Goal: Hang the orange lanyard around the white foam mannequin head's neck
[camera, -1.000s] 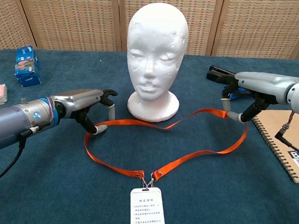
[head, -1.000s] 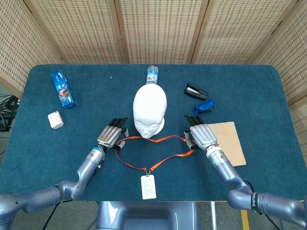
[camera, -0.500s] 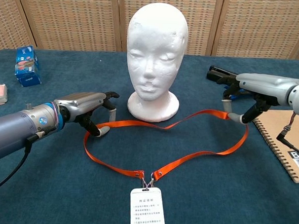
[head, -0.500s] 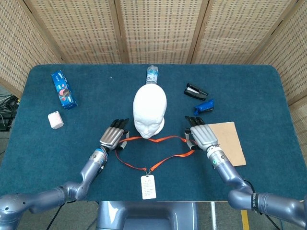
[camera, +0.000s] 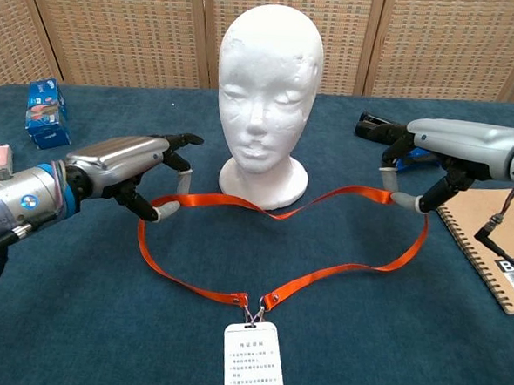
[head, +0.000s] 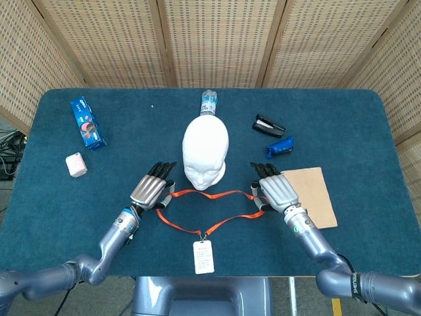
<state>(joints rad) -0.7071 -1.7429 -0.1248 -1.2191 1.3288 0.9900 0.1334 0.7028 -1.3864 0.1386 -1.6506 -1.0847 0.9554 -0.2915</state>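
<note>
The orange lanyard [camera: 280,246] lies as an open loop on the table [head: 368,131], just in front of the white foam mannequin head [camera: 268,88]. Its far part passes close to the head's base and is lifted a bit off the cloth at both ends. Its near part goes down to the white badge [camera: 253,362], which lies flat at the table edge nearest the robot.

The left hand [camera: 132,172] is in front-left of the head, palm down and approx. level. It pinches the strap between thumb and one finger, w/ the other fingers stretched toward the head. The forearm comes in low from the left side.

The right hand [camera: 433,160] is in front-right of the head, also palm down, a bit higher than the left one. It pinches the other end of the loop w/ thumb and a finger. The strap bends sharp at this point and falls back to the table.

Right of the head lies a brown notebook [head: 314,194], partly under the right forearm. Behind-right are a black stapler [head: 268,124] and a blue object [head: 279,146]. A bottle [head: 209,102] lies directly behind the head. Far left are a blue packet [head: 87,123] and a small pink-white block [head: 76,164].
</note>
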